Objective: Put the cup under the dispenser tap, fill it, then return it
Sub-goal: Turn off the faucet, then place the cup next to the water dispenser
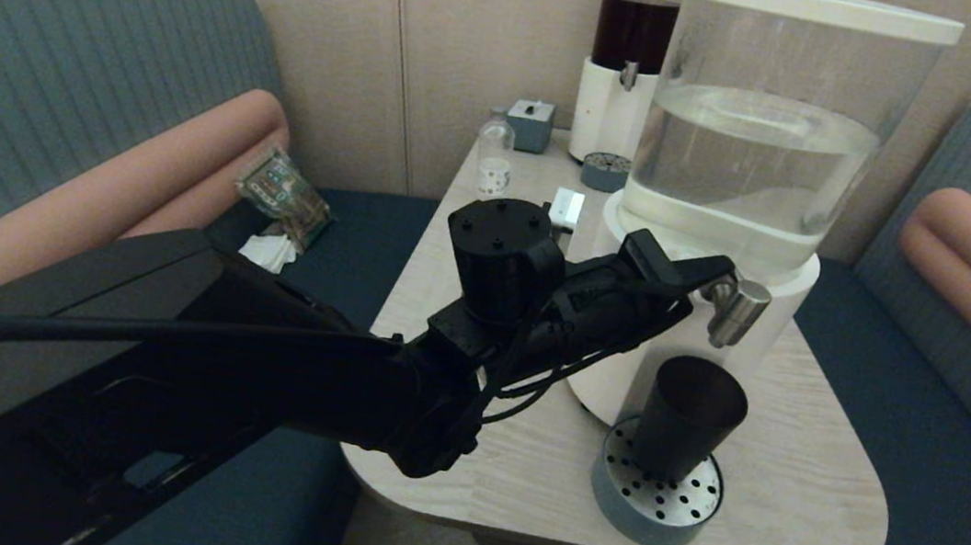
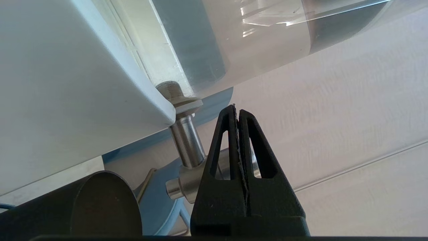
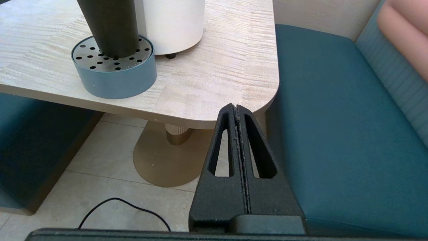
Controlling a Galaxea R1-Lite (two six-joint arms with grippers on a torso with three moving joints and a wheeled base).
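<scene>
The dark brown-black cup (image 1: 690, 418) stands upright on the blue drip tray (image 1: 649, 526), right under the steel dispenser tap (image 1: 735, 312) of the big white-based dispenser (image 1: 750, 157). My left gripper (image 1: 717, 269) is shut with nothing in it, and its tips lie against the top of the tap. In the left wrist view the tap (image 2: 187, 144) sits just behind the shut left gripper (image 2: 235, 110), with the cup (image 2: 103, 204) rim below. My right gripper (image 3: 236, 107) is shut and parked below the table's near corner, with the cup (image 3: 108, 26) and tray (image 3: 117, 80) in its view.
A second dispenser with dark liquid (image 1: 627, 58) stands at the back of the table (image 1: 792, 495), with a small clear bottle (image 1: 494, 158) and a grey box (image 1: 530, 123) nearby. Teal benches flank the table. A snack bag (image 1: 282, 192) lies on the left bench.
</scene>
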